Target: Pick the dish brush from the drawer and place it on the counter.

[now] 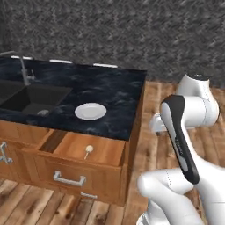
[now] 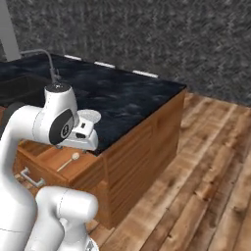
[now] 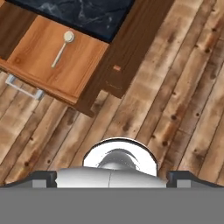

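Note:
The drawer (image 1: 105,151) of reddish-brown wood stands pulled out under the counter (image 1: 110,88), with its silver bar handle (image 1: 69,179) on the front. Inside it lies the dish brush (image 1: 88,152), a thin cream stick with a small round whitish head pointing toward the counter; it is also visible as the brush (image 3: 61,48) and the brush (image 2: 68,162). My gripper (image 3: 112,177) hangs open and empty, its dark fingertips (image 3: 43,176) set wide apart. It is above the wooden floor, off the drawer's right corner and well above the brush.
A round white plate (image 1: 90,111) sits on the counter just behind the drawer. The sunken sink (image 1: 30,96) and curved tap (image 1: 24,66) lie to the left. The cabinet's side panel (image 2: 142,147) borders plank flooring (image 2: 206,176). My own arm (image 1: 182,140) rises at the right.

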Controlling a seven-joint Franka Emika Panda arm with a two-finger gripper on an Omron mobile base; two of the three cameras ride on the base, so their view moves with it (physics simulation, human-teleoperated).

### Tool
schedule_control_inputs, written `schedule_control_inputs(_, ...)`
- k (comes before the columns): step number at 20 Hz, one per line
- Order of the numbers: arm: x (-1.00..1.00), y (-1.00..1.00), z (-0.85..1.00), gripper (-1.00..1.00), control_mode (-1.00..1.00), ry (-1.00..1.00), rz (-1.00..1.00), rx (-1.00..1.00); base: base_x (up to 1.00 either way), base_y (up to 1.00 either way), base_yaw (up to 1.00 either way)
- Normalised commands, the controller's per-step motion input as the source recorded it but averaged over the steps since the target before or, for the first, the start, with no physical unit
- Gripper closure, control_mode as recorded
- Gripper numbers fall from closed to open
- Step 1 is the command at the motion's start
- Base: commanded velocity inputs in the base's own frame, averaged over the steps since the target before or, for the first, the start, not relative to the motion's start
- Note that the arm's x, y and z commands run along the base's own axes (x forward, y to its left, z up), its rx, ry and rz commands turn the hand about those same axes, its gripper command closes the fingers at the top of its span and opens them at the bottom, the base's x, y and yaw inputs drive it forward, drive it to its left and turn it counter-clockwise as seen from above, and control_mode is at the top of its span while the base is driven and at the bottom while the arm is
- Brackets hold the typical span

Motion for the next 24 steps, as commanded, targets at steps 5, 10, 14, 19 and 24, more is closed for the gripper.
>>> schedule_control_inputs(5,0.00,0.00,0.00,-1.00,1.00,0.00,0.00,0.00,0.18,-0.26,0.60)
schedule_control_inputs(10,0.00,0.00,0.00,-1.00,1.00,0.00,0.00,0.00,0.18,-0.31,0.60)
schedule_control_inputs(14,0.00,0.00,0.00,-1.00,1.00,0.00,0.00,0.00,0.18,-0.38,0.59)
schedule_control_inputs(19,0.00,0.00,0.00,-1.00,1.00,0.00,0.00,0.00,0.11,-0.50,0.59)
schedule_control_inputs(24,0.00,0.00,0.00,-1.00,1.00,0.00,0.00,0.00,0.00,-0.76,0.53)
